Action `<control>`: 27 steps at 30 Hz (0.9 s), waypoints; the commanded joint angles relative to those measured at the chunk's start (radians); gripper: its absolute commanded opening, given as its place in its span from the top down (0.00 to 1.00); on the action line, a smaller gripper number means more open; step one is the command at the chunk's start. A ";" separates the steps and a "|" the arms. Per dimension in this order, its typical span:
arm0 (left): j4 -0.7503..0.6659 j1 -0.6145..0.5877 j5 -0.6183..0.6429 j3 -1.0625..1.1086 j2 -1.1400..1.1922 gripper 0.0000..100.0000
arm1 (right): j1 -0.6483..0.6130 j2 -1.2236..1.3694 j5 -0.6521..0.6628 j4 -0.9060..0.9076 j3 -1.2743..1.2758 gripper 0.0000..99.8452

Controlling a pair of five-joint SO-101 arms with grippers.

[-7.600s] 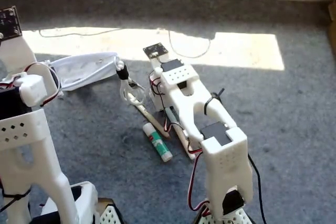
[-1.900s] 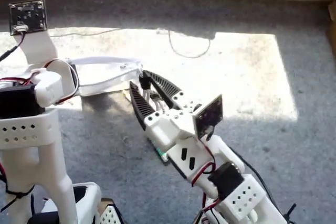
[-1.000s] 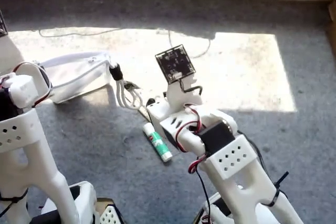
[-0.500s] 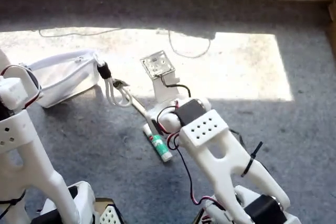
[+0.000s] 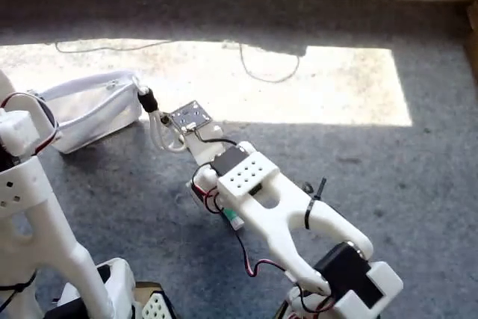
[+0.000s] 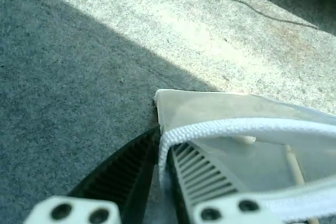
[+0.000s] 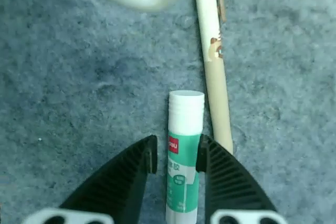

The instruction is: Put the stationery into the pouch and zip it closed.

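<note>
Looking down from above, the pouch [image 5: 86, 110] lies on the grey carpet [image 5: 388, 184] at the edge of the sunlit patch. The right arm [image 5: 261, 192] is bent low over the glue stick [image 5: 236, 220], apart from the pouch. From the left wrist, the left gripper [image 6: 157, 137] is pinched tight on the pouch's zip edge. From the right wrist, the right gripper [image 7: 176, 153] sits parted astride the glue stick, one finger against it and the other just off, with a cream pen [image 7: 215, 77] just beside the stick.

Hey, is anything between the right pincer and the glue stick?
Nothing visible. The right pincer is open, with its fingers on either side of the glue stick. A pencil lies alongside the stick, just outside one finger, not between the fingers and the stick.
</note>
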 commanded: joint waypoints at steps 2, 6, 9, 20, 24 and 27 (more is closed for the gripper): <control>-0.003 -0.013 0.011 -0.016 -0.015 0.99 | -0.013 0.045 0.011 -0.025 -0.096 0.87; 0.000 -0.013 0.011 -0.016 -0.015 0.99 | -0.010 0.114 0.012 -0.025 -0.124 0.87; 0.002 -0.013 0.011 -0.016 -0.015 0.99 | -0.008 0.153 0.014 -0.025 -0.137 0.87; 0.002 -0.013 0.009 -0.016 -0.015 0.99 | -0.007 0.229 0.017 -0.024 -0.148 0.87; 0.002 -0.012 0.008 -0.016 -0.015 0.99 | -0.007 0.232 0.080 -0.022 -0.142 0.92; 0.002 -0.010 0.008 -0.016 -0.015 0.99 | -0.007 0.231 0.089 -0.021 -0.142 1.00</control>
